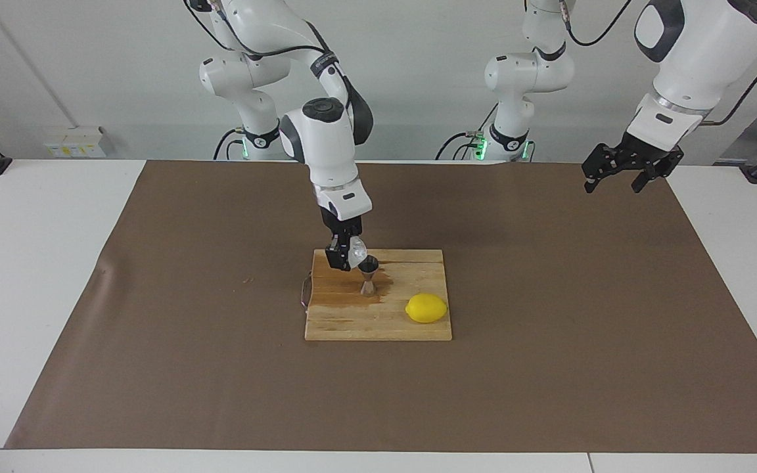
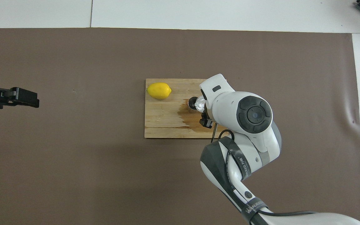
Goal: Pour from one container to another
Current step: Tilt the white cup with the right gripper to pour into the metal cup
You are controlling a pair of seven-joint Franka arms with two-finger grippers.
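From the facing view, a wooden cutting board [image 1: 378, 295] lies in the middle of a brown mat [image 1: 549, 295]. The board is our landmark. The right gripper [image 1: 347, 257] hangs over the board. Its jaws pinch a small clear cup [image 1: 357, 249]. The cup is tilted, and its mouth leans down toward a shiny steel jigger [image 1: 368, 276]. The jigger stands upright on the board, and the cup's lip sits just above the jigger's top. A dark wet patch [image 1: 352, 286] spreads on the wood around the jigger. A yellow lemon [image 1: 426, 308] lies on the board too, farther from the robots than the jigger and toward the left arm's end. The left gripper [image 1: 621, 179] waits in the air, well apart from the board, over the mat's side. Its jaws are spread.

From the overhead view, the board [image 2: 161, 122] shows the same wet patch [image 2: 192, 120]. The jigger [image 2: 192, 102] is seen as a round dark mouth, and the cup [image 2: 200, 104] touches or nearly touches its rim. The right gripper [image 2: 205, 120] is mostly hidden under its own arm. That arm's sleeve has writing on it, but I can't read it all. The lemon [image 2: 159, 90] sits at the board's corner. The left gripper [image 2: 27, 97] is over the mat [image 2: 73, 156], well apart from the board.
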